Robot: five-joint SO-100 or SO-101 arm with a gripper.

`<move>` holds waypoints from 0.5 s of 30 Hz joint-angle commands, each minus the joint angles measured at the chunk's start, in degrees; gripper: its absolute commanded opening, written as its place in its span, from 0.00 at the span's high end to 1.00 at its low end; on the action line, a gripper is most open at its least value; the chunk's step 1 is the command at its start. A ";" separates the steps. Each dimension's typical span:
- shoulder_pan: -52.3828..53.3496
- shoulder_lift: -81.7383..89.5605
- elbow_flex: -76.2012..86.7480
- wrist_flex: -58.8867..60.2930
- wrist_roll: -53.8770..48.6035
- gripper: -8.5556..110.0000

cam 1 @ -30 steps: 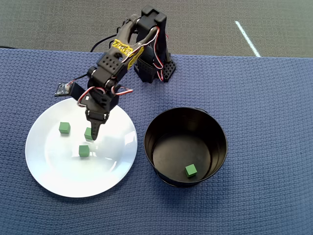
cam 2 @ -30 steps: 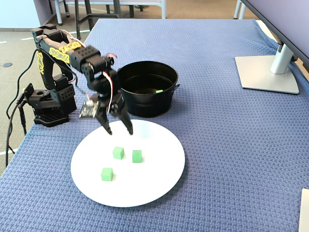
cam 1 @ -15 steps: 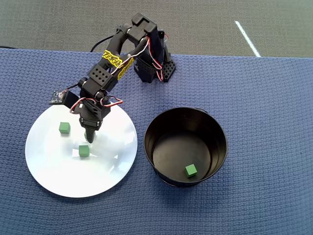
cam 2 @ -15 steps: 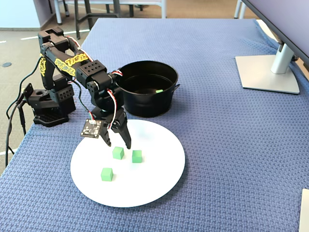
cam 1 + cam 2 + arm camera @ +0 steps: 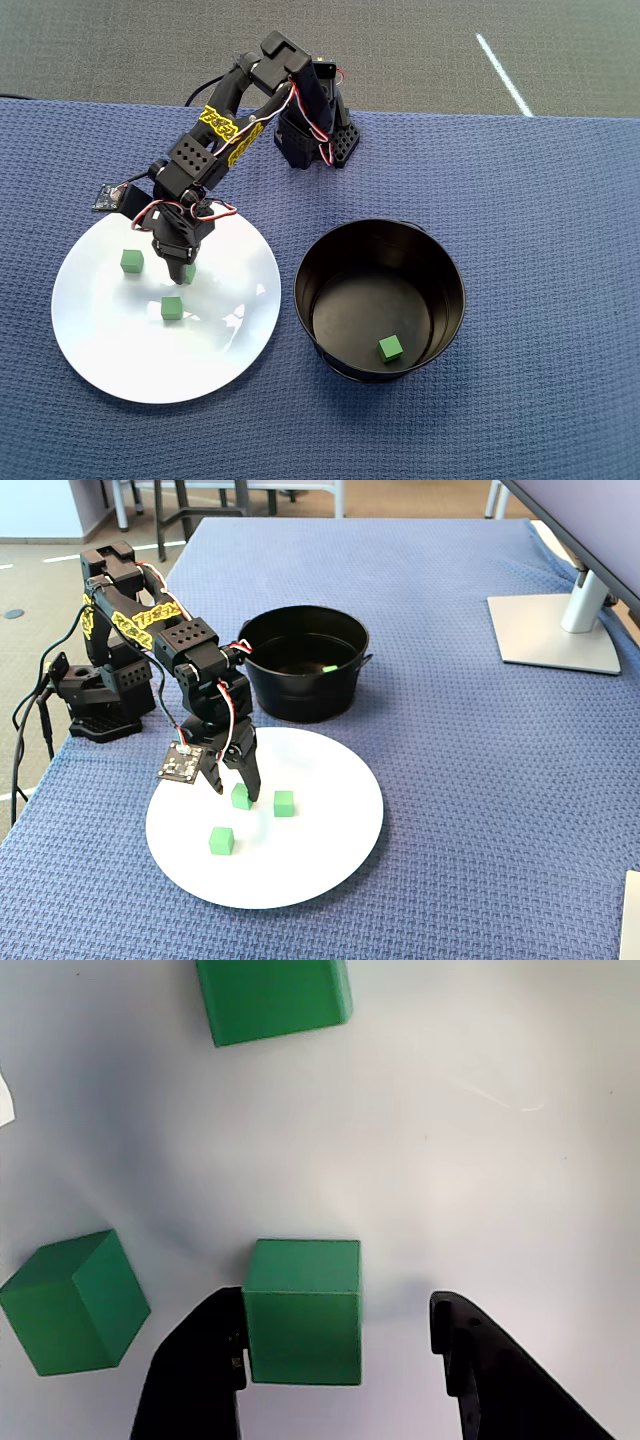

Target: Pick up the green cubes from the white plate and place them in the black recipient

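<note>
— Arm is bent forward and down, yes? The gripper [image 5: 235, 786] reaches to the white plate [image 5: 320, 850].

— Yes. Its jaws are spread around one green cube [image 5: 302, 1310]; the wrist view shows the left finger [image 5: 195, 1370] touching it, the right one apart. Two other cubes lie on the plate, one more in the black pot [image 5: 440, 300].

— And the table?

— Blue woven cloth [image 5: 480, 780] covers it. A monitor stand [image 5: 555, 630] is at the far right.

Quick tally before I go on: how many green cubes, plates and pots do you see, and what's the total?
Green cubes: 4, three on the plate and one in the pot
White plate: 1
Black pot: 1
Total: 6
</note>
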 commanded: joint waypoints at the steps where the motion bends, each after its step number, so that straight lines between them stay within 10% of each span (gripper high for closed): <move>1: 0.62 1.05 -3.16 -0.79 -0.53 0.93; 15: -2.20 23.03 -8.00 5.45 16.96 0.93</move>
